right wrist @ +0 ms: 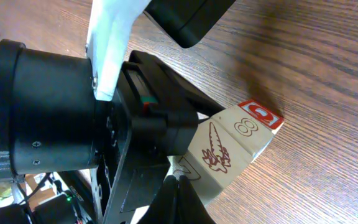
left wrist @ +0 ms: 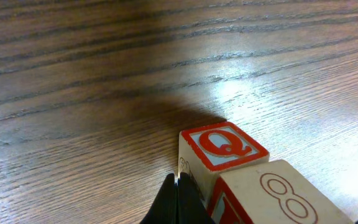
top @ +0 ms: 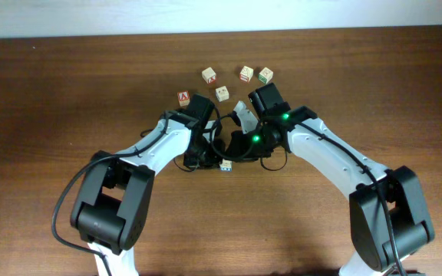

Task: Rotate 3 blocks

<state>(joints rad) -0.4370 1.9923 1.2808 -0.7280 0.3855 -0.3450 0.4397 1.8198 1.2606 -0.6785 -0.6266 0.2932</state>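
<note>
Beside left hand (left wrist: 178, 190) — Q block (left wrist: 225, 146)

Bright even light, white glare on the table (left wrist: 241, 93), soft shadows, nearest foreground blurred.

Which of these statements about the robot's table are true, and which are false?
1. The table is dark wood. True.
2. A block with a red Q shows in the left wrist view. True.
3. Its neighbour is marked 3. False: the neighbouring block shows an 8.
4. Both arms' fingers are spread wide. False: the left fingers and right fingers are shut.
5. Overhead, the red A block is the leftmost block in view. True.
</note>
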